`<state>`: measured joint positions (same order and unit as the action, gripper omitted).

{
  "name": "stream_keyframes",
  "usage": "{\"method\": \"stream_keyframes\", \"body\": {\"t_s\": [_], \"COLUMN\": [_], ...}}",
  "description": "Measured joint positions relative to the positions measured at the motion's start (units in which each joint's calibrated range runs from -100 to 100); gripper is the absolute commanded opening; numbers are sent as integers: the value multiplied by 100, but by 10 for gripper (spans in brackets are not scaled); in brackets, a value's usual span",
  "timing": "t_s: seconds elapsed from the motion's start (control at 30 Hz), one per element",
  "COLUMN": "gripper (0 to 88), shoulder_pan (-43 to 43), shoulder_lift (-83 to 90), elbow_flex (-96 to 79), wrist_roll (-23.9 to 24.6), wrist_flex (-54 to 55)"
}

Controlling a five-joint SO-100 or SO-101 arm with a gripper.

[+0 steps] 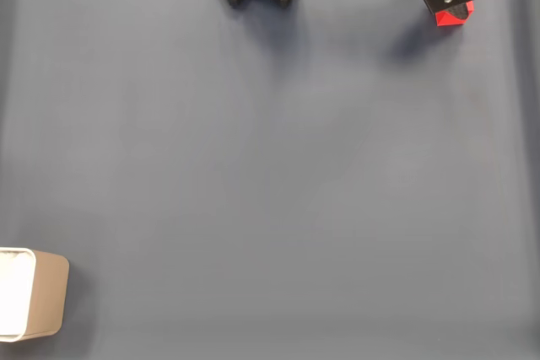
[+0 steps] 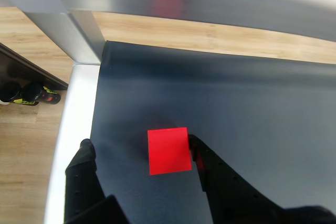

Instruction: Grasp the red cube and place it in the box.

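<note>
1. Wrist view puts the red cube [image 2: 168,150] on the dark mat [image 2: 236,108], between the two fingers of my gripper [image 2: 139,148]. The jaws stand apart. The right-hand finger [image 2: 202,156] is at the cube's side, touching or nearly so; the left-hand finger [image 2: 84,153] sits well clear, with bare mat between.
2. Fixed view: the cube [image 1: 453,13] is near the mat's top right corner, under the gripper [image 1: 451,2]. The box [image 1: 34,292] sits at the bottom left corner, well apart, so I have a long diagonal carry ahead.
3. Step in hand, as I judge it: closing on the cube. I would shift toward the near finger's side to centre the cube first, or the near finger may shove it sideways as I close.
4. Orientation: a cube, so no long axis. Its top face looks slightly rotated against the finger line in the wrist view; I would square the wrist so the pads meet flat faces, not edges.
</note>
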<state>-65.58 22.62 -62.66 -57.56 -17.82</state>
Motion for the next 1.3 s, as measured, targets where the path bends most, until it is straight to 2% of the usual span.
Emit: {"method": "stream_keyframes", "body": {"t_s": [0.23,0.37,0.57,0.87,1.3], "gripper": [395,359,192,21,0], "shoulder_pan": [-7,-22,-22,-22,-22], "shoulder_lift": [-26,-26,-26,69,200], "elbow_flex": [0,0,0,-9,-9], "wrist_roll": [10,20,20,20,20], "wrist_flex": [0,0,0,0,-167]}}
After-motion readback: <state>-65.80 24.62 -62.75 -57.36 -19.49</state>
